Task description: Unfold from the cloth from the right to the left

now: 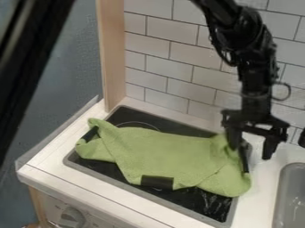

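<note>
The green cloth (161,153) lies across the black stovetop, with folded and overlapping parts at its left end and right side. Dark patches show at its left end and along its front edge. Over the stove's right back corner hangs the gripper (253,144), open, its two fingers spread apart. Its left finger is right at the cloth's right back edge; whether they touch I cannot tell. The right finger is over the white counter, clear of the cloth.
The stovetop (213,207) is set in a white counter (51,167). At the right edge is a grey sink (290,196). A tiled wall (161,58) and a wooden post (112,53) rise behind. A knob (71,218) sits on the stove's front.
</note>
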Robot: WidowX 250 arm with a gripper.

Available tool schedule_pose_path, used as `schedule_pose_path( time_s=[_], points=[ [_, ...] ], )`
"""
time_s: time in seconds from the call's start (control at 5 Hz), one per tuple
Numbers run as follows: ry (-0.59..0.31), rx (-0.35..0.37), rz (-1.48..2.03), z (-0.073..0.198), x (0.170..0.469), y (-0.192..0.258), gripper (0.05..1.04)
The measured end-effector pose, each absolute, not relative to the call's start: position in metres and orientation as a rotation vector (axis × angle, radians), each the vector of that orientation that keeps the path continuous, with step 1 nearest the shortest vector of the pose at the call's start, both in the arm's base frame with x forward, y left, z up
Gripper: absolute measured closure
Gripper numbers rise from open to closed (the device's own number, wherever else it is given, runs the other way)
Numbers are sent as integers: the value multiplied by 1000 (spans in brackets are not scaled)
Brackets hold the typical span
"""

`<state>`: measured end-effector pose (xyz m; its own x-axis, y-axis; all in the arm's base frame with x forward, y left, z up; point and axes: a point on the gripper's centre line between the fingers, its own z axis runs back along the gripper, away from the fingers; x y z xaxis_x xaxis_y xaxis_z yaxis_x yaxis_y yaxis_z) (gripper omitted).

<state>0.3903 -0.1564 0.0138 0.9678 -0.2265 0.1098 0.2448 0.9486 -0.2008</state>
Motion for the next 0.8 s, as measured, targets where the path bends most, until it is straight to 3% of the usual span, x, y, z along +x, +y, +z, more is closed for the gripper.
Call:
schedule_pose_path(
  time_s=[0.4,0.8],
  points=[
    [-149,-242,-255,50,380,-149,83],
    [-170,-229,-260,60,375,-144,83]
  ],
)
